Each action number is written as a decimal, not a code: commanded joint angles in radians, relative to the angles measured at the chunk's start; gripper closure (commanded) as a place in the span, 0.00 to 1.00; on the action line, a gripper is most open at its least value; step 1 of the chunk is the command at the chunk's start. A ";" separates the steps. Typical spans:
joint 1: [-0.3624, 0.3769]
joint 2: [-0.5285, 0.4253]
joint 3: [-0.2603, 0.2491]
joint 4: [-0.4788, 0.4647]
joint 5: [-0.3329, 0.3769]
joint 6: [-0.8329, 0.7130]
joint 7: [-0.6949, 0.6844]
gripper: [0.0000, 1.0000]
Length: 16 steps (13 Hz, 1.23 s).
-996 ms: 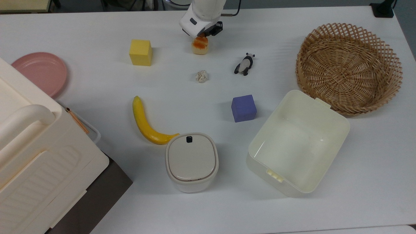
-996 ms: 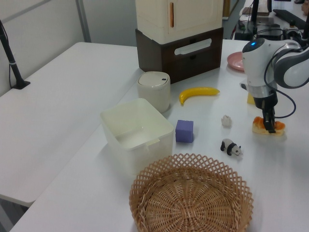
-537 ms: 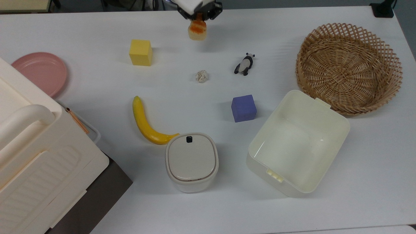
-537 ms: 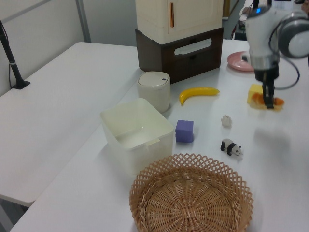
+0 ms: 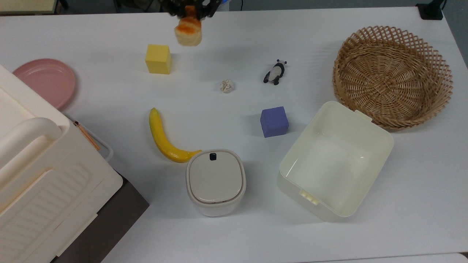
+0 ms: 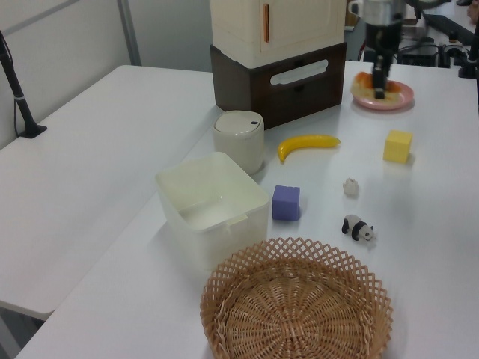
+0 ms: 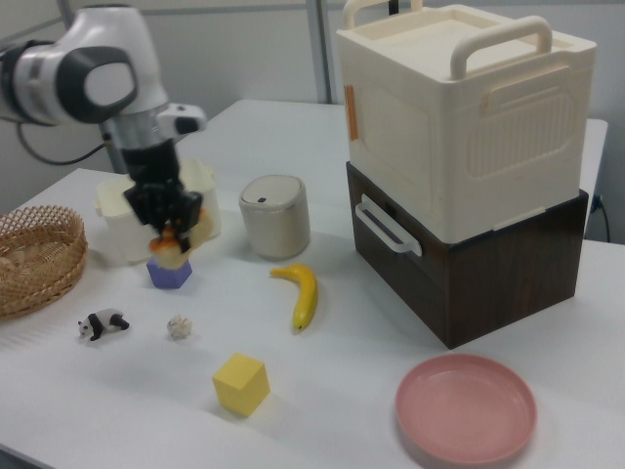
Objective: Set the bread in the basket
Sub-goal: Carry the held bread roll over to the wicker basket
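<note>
The white table (image 5: 234, 237) carries the empty basket (image 5: 393, 76) at the top view's right, well apart from the gripper (image 7: 168, 233), whose fingers are clamped on the bread (image 5: 188, 30), lifted clear of the tabletop near the yellow cube (image 5: 158, 58).

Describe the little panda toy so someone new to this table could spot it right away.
Start at the big round wicker basket on the white table. Toward the top view's left of it, past bare tabletop, the panda toy stands on its feet, with the purple cube nearer the camera and a crumpled whitish ball further left. It is the only black-and-white figure there.
</note>
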 commanded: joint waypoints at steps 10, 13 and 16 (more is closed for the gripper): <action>0.297 0.290 -0.040 0.315 -0.022 -0.049 0.145 0.68; 0.460 0.327 -0.076 0.356 -0.019 -0.049 0.163 0.63; 0.560 0.351 -0.087 0.402 -0.010 -0.053 0.200 0.63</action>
